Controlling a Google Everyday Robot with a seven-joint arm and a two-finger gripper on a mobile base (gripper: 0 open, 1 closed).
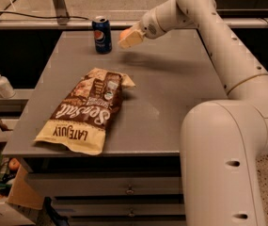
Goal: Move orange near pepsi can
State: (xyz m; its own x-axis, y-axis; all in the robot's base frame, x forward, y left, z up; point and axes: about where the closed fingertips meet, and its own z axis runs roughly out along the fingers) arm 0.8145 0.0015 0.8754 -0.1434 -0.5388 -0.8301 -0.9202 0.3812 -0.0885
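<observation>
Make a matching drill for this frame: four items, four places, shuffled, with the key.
Items:
1 pepsi can
2 orange
3 chip bag
4 pump bottle

Places:
A lying flat on the near left of the table
B off the table, to its left
C held in the gripper, above the table just right of the can
D upright near the table's far edge

Pairs: 1-D, 2-C, 3-A, 4-B
</observation>
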